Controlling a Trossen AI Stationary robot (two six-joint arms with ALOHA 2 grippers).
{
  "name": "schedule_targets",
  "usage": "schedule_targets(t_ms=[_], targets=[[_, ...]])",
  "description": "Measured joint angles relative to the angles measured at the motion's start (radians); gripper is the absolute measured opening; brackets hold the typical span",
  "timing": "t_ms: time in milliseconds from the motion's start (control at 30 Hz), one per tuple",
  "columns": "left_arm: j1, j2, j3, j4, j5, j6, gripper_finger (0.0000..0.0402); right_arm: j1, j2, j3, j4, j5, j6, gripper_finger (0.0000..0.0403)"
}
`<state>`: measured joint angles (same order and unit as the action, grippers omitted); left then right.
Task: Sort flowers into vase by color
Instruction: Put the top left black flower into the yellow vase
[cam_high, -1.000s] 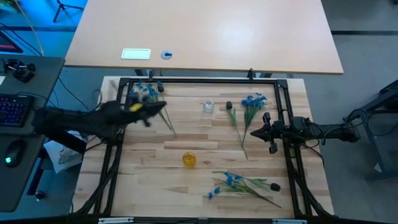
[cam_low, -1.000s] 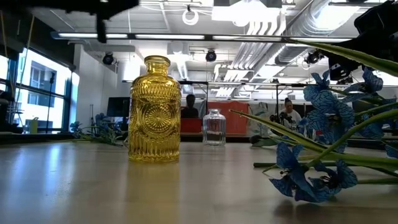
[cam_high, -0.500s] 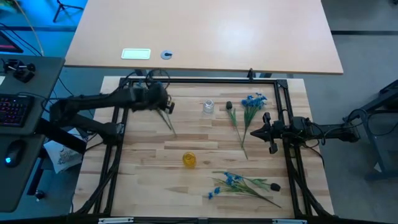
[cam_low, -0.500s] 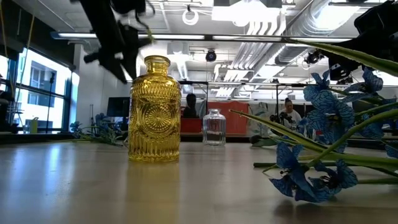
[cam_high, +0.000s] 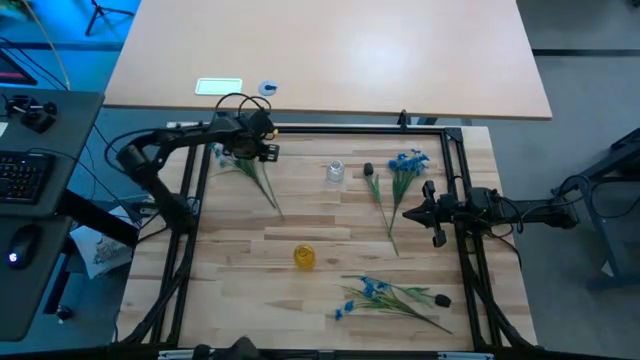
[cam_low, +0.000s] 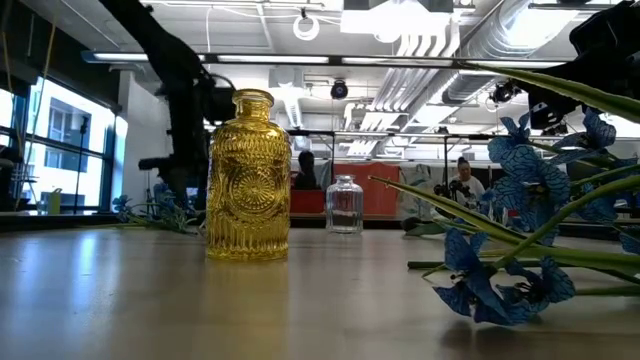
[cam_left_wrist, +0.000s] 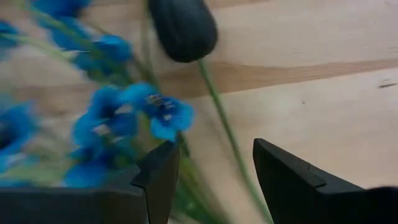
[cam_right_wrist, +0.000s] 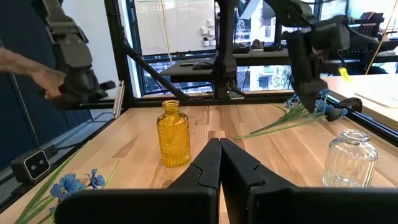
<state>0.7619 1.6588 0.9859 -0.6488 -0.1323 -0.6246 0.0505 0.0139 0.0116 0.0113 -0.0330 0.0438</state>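
A spray of blue flowers (cam_high: 243, 163) with a black bud (cam_left_wrist: 182, 28) lies on the table at the far left. My left gripper (cam_high: 258, 150) hangs low over it, open, fingers pointing down. In the left wrist view its fingers (cam_left_wrist: 163, 180) stand on either side of the green stems (cam_left_wrist: 224, 134); whether they touch, I cannot tell. My right gripper (cam_high: 432, 212) waits shut at the right. A clear vase (cam_high: 334, 172) stands far centre and a yellow vase (cam_high: 304, 257) nearer the middle. Two more blue sprays (cam_high: 402, 172) (cam_high: 385, 295) lie flat on the table.
A black metal frame (cam_high: 320, 129) runs round the table top. Black buds (cam_high: 368, 170) lie beside the clear vase and at the near right (cam_high: 441, 299). A person's arm (cam_right_wrist: 22, 62) shows beyond the table's near side. Bare wood lies between the vases.
My left gripper has swung from above the table's left part toward the far edge and come down low over the far-left flower spray. The flowers and both vases lie where they were.
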Motion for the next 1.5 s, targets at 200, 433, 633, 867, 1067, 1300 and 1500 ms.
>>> schedule_targets(t_ms=[200,433,633,867,1067,1300,1500], targets=[[-0.004,0.064,0.000,0.080,0.030,-0.007,0.0195,0.000,0.000,0.000,0.000,0.000,0.000,0.0000],[-0.004,0.132,0.002,0.122,-0.011,-0.018,0.0192,0.000,0.000,0.000,0.000,0.000,0.000,0.0000],[-0.014,0.162,0.004,0.114,-0.038,-0.036,0.0118,0.000,0.000,0.000,0.000,0.000,0.000,0.0000],[-0.047,0.093,-0.005,0.161,0.003,-0.027,0.0011,0.000,0.000,0.000,0.000,0.000,0.000,0.0000],[-0.138,-0.149,-0.002,0.359,-0.101,0.027,0.0002,0.000,0.000,0.000,0.000,0.000,0.000,0.0000],[-0.355,-0.402,0.000,0.582,-0.142,0.159,0.0001,0.000,0.000,0.000,0.000,0.000,0.000,0.0000],[-0.699,-0.475,0.000,0.705,-0.307,0.169,0.0001,0.000,0.000,0.000,0.000,0.000,0.000,0.0000]])
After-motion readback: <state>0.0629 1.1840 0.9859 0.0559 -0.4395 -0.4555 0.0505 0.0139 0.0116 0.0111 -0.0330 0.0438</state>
